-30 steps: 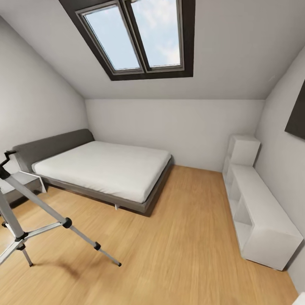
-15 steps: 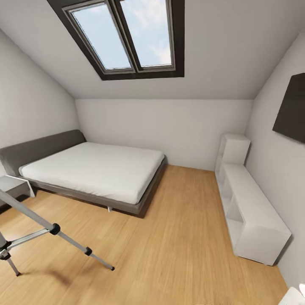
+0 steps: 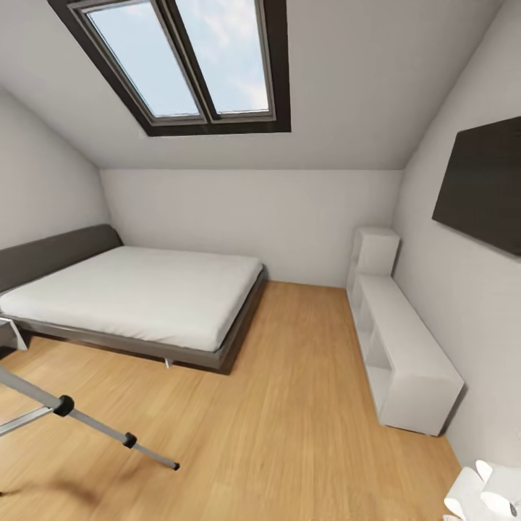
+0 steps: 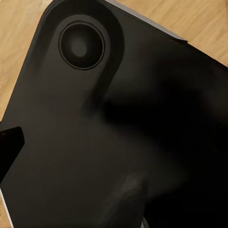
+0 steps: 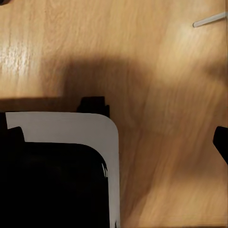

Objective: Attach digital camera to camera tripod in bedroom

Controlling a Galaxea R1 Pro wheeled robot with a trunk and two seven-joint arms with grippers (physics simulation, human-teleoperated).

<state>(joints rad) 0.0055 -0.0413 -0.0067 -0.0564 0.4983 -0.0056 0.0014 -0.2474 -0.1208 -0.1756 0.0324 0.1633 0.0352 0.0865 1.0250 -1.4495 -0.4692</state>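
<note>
The bedroom shows in the head view, with a sloped white ceiling and a light wood floor (image 3: 289, 434). Of the camera tripod (image 3: 65, 407) I see two silver legs with black joints at the lower left edge; its head is cut off by the frame. The digital camera is out of view. My right gripper (image 5: 114, 142) hangs over the floor, one black fingertip (image 5: 221, 142) far out at the picture's edge, nothing between the fingers. My left gripper (image 4: 114, 152) faces a black part of my own body, one fingertip (image 4: 9, 145) at the edge.
A grey-framed white bed (image 3: 130, 297) stands at the left, and a low white cube shelf (image 3: 401, 347) runs along the right wall under a black TV (image 3: 481, 184). A skylight (image 3: 188, 65) sits overhead. A white petalled object shows at the lower right.
The head view has swung to the right: the tripod has slid toward the left edge, more of the TV shows, and a white petalled object has come in at the lower right.
</note>
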